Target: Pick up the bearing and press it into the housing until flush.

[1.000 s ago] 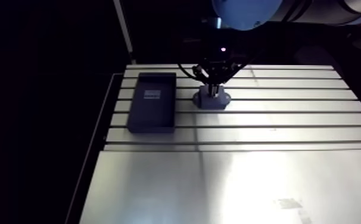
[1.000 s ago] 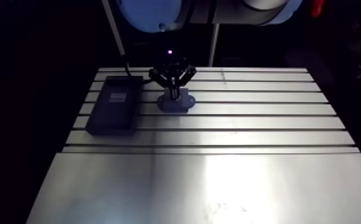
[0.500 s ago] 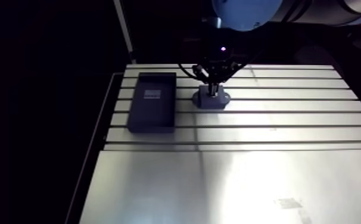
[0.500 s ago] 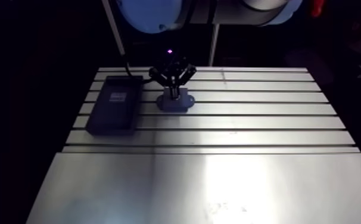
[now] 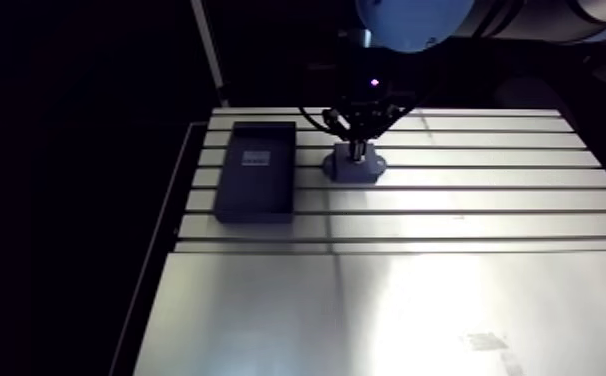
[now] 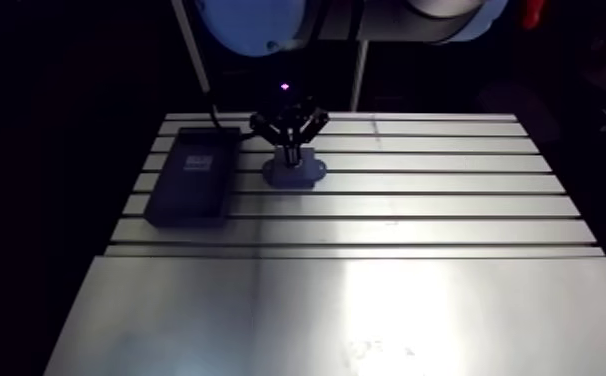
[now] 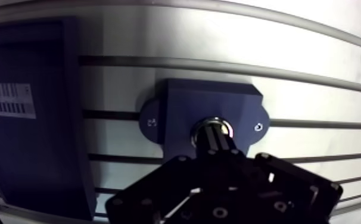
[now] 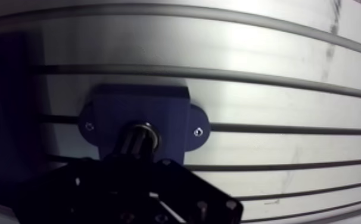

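Fingers point(image 7: 217, 144) together, tips on bearing point(image 7: 202, 126) in housing point(image 7: 183, 101); tray point(image 7: 34, 155) just beside, bare table point(image 7: 314, 77) opposite.

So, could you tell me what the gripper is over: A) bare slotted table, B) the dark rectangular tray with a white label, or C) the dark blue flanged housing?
C: the wrist view shows the gripper on the silver ring centred in the dark blue flanged housing.
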Controlling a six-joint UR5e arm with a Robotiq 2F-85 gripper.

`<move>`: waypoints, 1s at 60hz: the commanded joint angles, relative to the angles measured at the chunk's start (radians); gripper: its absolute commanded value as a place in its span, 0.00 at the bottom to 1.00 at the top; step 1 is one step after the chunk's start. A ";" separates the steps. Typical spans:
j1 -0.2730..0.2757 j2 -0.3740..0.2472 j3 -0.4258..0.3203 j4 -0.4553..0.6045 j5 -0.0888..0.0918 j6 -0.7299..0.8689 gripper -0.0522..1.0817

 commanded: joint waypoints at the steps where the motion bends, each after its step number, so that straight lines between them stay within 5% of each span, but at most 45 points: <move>1: 0.000 0.000 0.005 0.001 -0.001 0.000 0.94; 60: 0.000 -0.008 -0.005 0.009 -0.001 0.001 0.89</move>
